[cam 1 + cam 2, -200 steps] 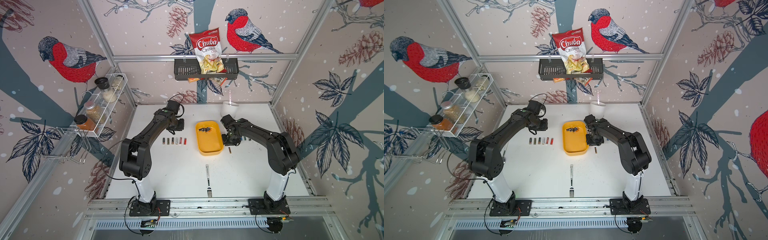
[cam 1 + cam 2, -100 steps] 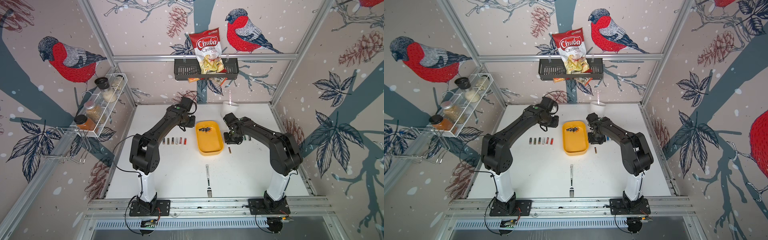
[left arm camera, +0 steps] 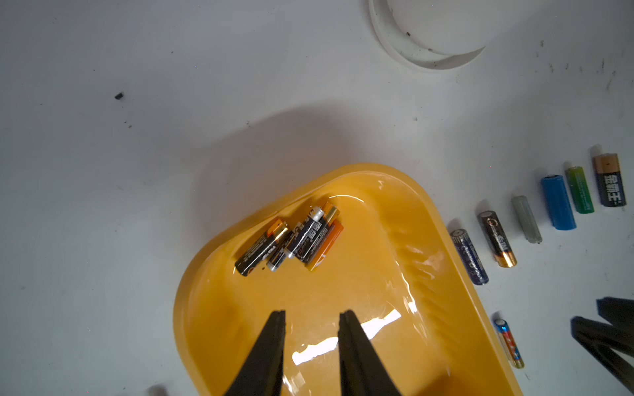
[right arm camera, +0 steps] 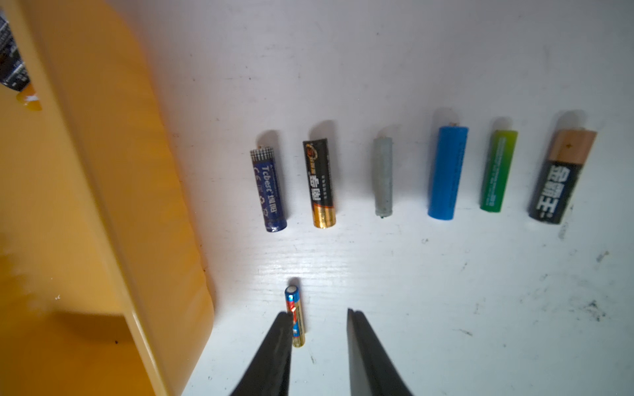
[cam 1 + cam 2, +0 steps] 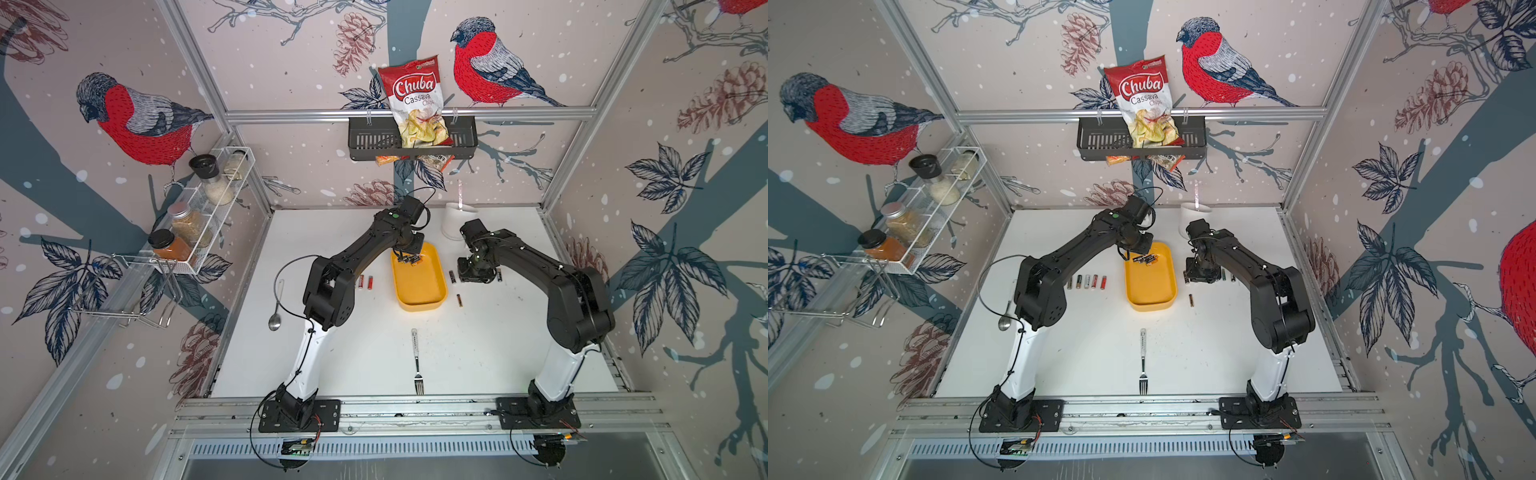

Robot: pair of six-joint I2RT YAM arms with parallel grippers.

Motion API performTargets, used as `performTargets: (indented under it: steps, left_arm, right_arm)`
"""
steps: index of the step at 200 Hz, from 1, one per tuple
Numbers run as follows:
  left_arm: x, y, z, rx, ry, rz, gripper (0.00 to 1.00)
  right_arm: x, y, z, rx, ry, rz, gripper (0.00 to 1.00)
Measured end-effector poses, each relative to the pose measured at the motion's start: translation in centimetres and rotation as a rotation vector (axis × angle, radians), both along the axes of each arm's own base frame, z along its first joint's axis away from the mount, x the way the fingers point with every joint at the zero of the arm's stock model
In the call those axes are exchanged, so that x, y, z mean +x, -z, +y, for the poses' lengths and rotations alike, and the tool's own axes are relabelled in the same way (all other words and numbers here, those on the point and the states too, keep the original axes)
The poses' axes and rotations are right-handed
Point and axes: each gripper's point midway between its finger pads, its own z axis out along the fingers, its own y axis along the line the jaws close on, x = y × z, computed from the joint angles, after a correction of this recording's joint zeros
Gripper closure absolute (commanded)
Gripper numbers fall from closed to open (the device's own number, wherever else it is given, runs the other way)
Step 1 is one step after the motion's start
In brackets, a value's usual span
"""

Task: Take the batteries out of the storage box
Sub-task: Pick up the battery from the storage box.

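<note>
- Left gripper [image 3: 311, 317], jaws parted and empty, hangs over the storage box [image 3: 343, 284]; next, it should descend onto the clustered batteries [image 3: 302, 240].
- Right gripper [image 4: 319, 317]: parted, empty.

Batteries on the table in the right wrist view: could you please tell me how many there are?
7. Six in a row: dark blue, black-gold, grey, bright blue, green, black-copper. A small one lies apart by the right gripper. Others in the box are mostly hidden here.
</note>
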Motion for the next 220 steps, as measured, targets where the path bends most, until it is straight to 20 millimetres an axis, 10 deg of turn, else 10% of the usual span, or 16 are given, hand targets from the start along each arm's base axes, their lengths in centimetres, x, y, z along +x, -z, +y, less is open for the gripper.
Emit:
performTargets:
  steps: [220]
  left_arm:
    - [-0.5,7.7,-1.8,0.037,0.064,0.125,0.69]
  right_arm:
    - [0.4,-0.2,-1.6,-0.003,0.019,0.012,0.66]
